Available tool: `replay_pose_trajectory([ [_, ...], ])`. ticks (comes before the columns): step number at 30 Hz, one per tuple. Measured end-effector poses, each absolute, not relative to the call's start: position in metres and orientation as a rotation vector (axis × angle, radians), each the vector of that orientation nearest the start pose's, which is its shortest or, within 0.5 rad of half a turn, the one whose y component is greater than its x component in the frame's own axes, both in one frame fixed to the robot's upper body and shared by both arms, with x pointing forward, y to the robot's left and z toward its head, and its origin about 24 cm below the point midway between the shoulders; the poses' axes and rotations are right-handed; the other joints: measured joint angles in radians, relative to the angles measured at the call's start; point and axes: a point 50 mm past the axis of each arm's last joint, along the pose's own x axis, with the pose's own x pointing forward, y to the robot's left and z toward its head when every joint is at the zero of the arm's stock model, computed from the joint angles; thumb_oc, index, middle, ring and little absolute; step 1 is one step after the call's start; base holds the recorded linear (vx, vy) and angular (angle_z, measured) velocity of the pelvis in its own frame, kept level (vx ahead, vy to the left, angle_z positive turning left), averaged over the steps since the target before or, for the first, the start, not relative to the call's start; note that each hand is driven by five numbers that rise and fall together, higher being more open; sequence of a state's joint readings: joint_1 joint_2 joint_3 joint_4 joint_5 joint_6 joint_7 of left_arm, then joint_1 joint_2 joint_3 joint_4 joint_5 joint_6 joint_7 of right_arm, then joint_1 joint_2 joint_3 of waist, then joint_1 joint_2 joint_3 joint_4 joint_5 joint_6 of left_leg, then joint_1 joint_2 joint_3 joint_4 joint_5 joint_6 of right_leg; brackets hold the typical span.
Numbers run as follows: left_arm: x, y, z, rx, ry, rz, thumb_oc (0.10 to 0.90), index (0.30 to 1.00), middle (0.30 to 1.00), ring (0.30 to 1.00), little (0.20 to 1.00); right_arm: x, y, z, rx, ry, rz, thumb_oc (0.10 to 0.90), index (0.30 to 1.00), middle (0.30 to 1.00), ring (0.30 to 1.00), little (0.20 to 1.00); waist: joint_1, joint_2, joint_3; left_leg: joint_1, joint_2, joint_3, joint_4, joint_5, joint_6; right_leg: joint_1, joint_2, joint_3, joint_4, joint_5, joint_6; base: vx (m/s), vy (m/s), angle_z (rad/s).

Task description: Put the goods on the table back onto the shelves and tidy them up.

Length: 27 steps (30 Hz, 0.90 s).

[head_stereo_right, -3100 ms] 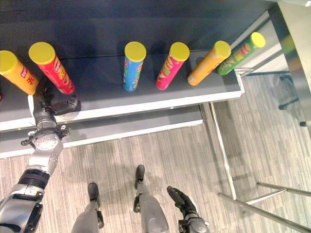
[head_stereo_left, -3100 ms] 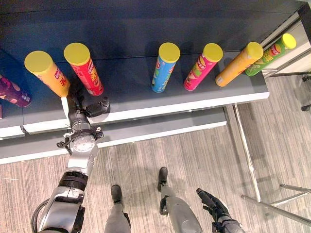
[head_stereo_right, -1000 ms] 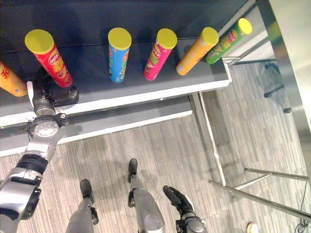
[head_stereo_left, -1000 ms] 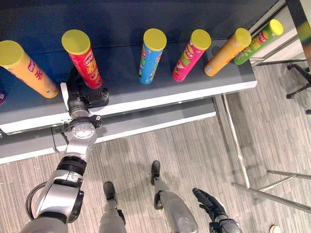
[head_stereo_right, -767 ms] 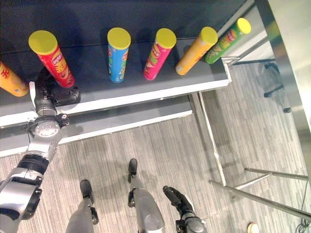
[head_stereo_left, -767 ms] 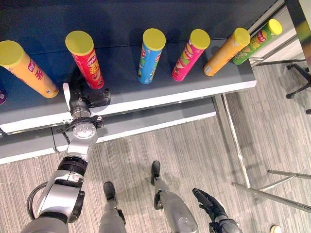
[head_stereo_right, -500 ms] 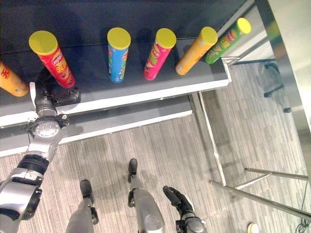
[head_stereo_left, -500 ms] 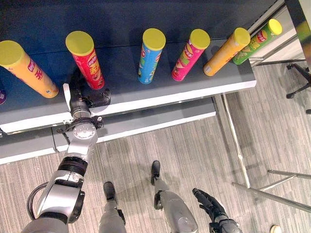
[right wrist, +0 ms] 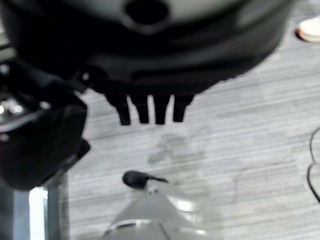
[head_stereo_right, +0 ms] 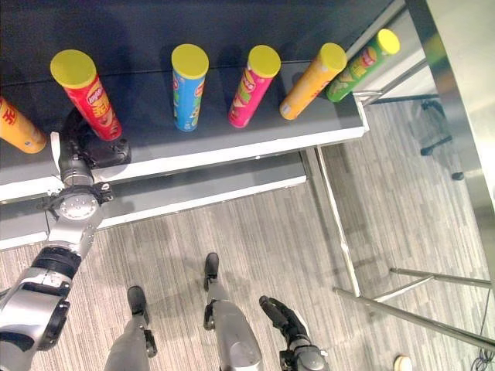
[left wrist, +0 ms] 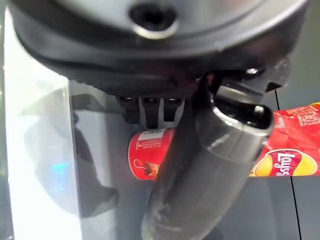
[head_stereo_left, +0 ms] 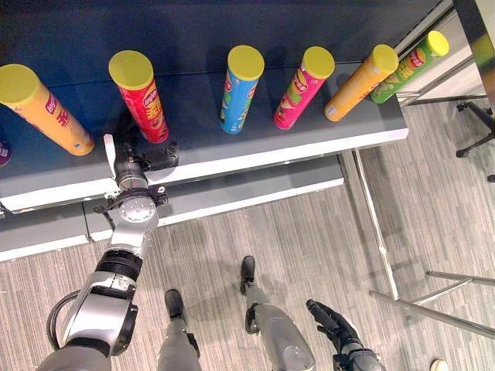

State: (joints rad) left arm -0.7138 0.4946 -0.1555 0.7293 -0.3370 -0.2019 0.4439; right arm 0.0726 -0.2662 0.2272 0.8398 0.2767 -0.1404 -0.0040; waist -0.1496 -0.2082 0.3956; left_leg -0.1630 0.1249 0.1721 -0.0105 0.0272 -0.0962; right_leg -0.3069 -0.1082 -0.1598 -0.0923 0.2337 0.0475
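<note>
Several tall cans with yellow lids stand in a row on the dark shelf: an orange-yellow can, a red can, a blue can, a pink can, an orange can and a green can. My left hand rests on the shelf at the red can's base. Its fingers reach straight along the can's left side and its thumb sticks out below the base. My right hand hangs low over the floor, fingers relaxed and holding nothing.
A purple can shows at the shelf's left edge. A lower shelf board juts out beneath. Metal frame legs cross the floor at the right, and a chair base stands beyond the shelf end.
The red can and my left hand have crept a little to the right along the shelf. The view shifted after the oldest frames. The right hand has stayed put.
</note>
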Motion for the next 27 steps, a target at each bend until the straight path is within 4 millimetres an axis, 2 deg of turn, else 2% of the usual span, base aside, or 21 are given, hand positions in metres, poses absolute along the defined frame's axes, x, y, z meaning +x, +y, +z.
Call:
replay_pose_trajectory([
  [27,0.3691,0.2403,0.1353,0.141,-0.21,0.427,0.8,0.9,0.9,0.9,0.9,0.147,-0.2109,-0.126,-0.082,0.793,-0.034,0.8,0.9,0.9,0.9,0.9,0.002,0.001,-0.001,0.0,0.0,-0.001,0.005,0.001,-0.001,0.002,-0.001,0.0,0.0,0.003,-0.004,0.0,0.0,0.0],
])
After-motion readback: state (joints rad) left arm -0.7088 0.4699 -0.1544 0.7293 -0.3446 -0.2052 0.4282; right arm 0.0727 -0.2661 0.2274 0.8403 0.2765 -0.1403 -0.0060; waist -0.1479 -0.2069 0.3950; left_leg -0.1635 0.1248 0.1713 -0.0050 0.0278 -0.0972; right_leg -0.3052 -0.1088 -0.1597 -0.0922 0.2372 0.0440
